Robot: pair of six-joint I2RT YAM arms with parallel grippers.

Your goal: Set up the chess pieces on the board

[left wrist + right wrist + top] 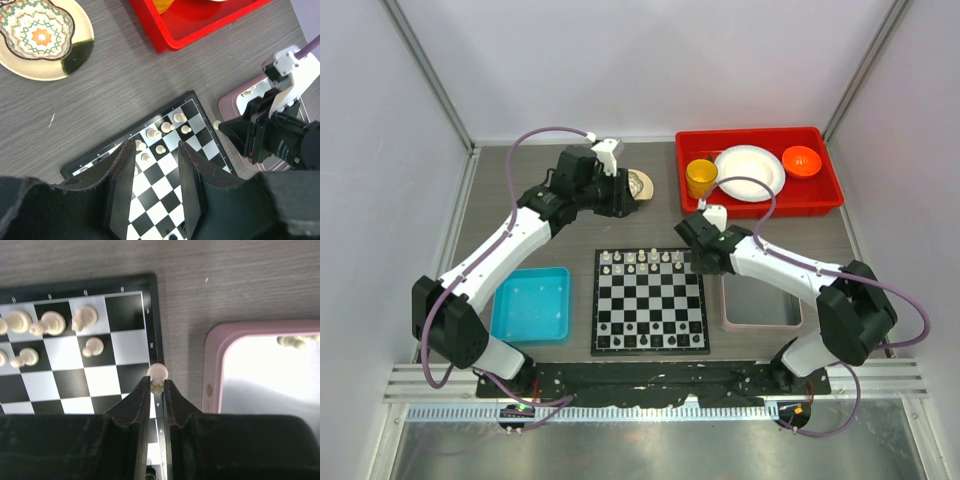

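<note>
The board (650, 300) lies between the arms, with cream chess pieces (640, 261) on its two far rows and dark ones on the two near rows. My right gripper (157, 383) is shut on a small cream piece (158, 371), held just above the board's (75, 340) right border near the far right corner. From above, that gripper (696, 260) sits at this same corner. My left gripper (155, 146) hangs open beyond the board's (170, 185) far side with nothing between its fingers. From above, it (623, 203) hovers beyond the far edge.
A pink-rimmed grey tray (216, 340) right of the board holds a few more cream pieces (294, 341). A patterned dish (42, 37) sits behind the left gripper. The red bin (820, 200) with plate and cups is far right, and a blue bin (530, 305) is left.
</note>
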